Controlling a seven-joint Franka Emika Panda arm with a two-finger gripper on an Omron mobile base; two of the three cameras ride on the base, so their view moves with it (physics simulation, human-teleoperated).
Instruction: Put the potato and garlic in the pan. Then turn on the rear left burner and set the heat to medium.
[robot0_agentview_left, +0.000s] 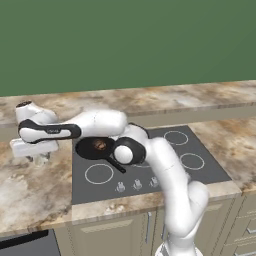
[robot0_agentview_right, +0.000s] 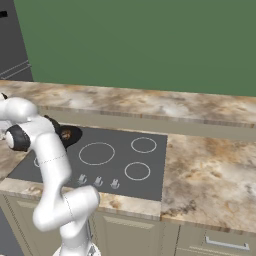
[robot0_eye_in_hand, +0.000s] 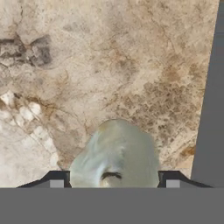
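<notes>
Two cameras behind the arm, left and right, look down on the same cooktop (robot0_agentview_left: 200, 150) — a hand camera faces the counter (robot0_eye_in_hand: 109, 65) closely.

Brown potato (robot0_agentview_left: 99, 145) lies in the black pan (robot0_agentview_left: 89, 148); pale garlic (robot0_eye_in_hand: 114, 153) is held above the countertop.

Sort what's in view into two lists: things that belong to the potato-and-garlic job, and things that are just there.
Part of the job:
- garlic, held above the counter between the gripper fingertips
- potato, already in the pan
- pan, on the cooktop
- knobs along the cooktop's front

Just there:
- marble counter
- green wall
- cabinet doors below
</notes>
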